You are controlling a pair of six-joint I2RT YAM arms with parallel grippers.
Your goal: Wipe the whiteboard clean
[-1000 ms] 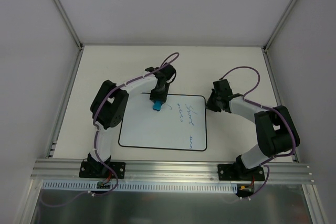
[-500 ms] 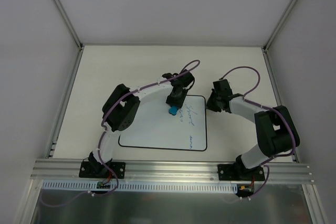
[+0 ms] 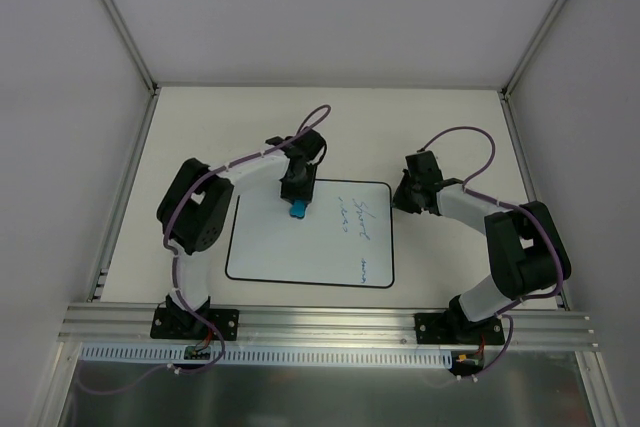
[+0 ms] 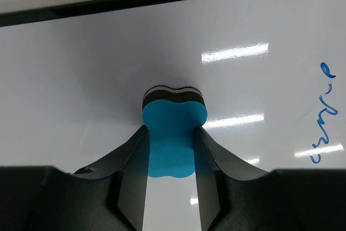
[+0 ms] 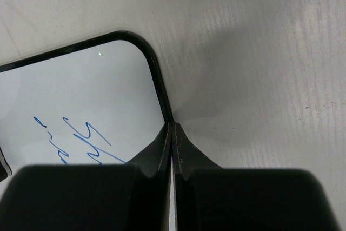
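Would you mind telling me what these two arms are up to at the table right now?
The left claw grips a small blue foam eraser block and presses it on the large white rectangular whiteboard near its far edge. The blue handwriting on the board's right part is not yet wiped. The right claw is shut, its tips at the board's right border near the far corner, possibly steadying it.

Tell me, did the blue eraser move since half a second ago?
Yes. The blue eraser, pinched by the left gripper, slid left along the whiteboard, away from the blue writing.
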